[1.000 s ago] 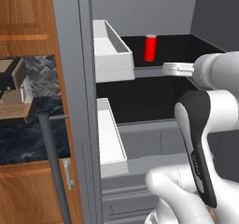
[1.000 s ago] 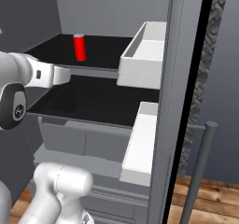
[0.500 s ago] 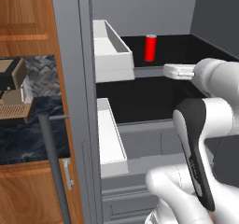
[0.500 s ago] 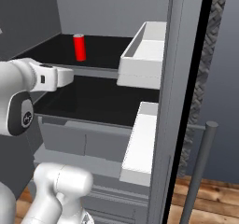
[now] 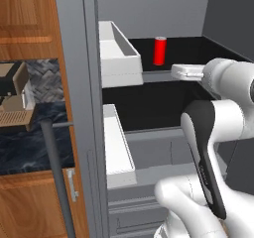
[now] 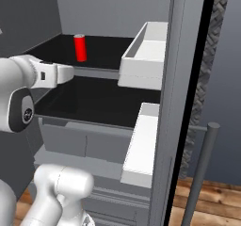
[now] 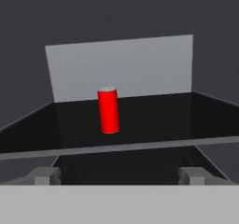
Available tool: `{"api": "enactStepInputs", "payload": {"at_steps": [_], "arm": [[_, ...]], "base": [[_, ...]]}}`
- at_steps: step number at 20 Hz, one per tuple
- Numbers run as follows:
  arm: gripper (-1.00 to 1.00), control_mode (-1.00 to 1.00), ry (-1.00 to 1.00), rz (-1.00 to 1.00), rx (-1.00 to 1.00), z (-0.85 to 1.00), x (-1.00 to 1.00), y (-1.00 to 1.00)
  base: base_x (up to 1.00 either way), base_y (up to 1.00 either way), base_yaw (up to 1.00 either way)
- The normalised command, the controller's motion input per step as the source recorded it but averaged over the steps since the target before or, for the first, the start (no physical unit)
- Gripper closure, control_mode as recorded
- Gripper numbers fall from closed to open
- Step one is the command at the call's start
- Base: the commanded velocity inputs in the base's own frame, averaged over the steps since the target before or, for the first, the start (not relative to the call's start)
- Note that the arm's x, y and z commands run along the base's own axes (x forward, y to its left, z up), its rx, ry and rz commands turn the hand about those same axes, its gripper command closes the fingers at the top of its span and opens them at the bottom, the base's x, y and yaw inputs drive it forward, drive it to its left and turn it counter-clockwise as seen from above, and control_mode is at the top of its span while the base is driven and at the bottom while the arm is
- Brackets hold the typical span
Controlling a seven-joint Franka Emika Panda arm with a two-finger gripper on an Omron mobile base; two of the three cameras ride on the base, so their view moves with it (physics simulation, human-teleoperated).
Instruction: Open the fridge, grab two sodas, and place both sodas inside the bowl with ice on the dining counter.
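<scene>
Soda (image 7: 108, 110) stands upright on the fridge (image 5: 84, 108) shelf; the end effector (image 7: 119, 175), spread wide and empty, should advance level, straddling it.

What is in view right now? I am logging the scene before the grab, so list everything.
soda: one, red with silver top, upright on the fridge's upper black shelf.
fridge: one, grey, doors open, dark inside.
door bins: four, white, two on each open door.
door handle: two, dark grey bars, one per door.
wooden cabinets: brown, left of the fridge.
coffee machine: one, tan, on the dark counter at left.
fingers: two, grey, wide open, short of the soda.
</scene>
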Motion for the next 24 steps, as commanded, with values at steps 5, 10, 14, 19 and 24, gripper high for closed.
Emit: {"api": "enactStepInputs", "payload": {"at_steps": [5, 10, 14, 19, 24], "arm": [[-1.00, -1.00, 0.00, 0.00, 0.00, 0.00, 0.32, 0.08], [-1.00, -1.00, 0.00, 0.00, 0.00, 0.00, 0.51, 0.19], [-1.00, -1.00, 0.00, 0.00, -0.01, 0.00, 0.51, 0.21], [-1.00, -1.00, 0.00, 0.00, -0.01, 0.03, 0.52, -0.07], [-1.00, -1.00, 0.00, 0.00, 0.00, 0.04, 0.47, -0.20]], "base": [[0.00, 0.00, 0.00], [0.00, 0.00, 0.00], [0.00, 0.00, 0.00], [0.00, 0.00, 0.00], [0.00, 0.00, 0.00]]}}
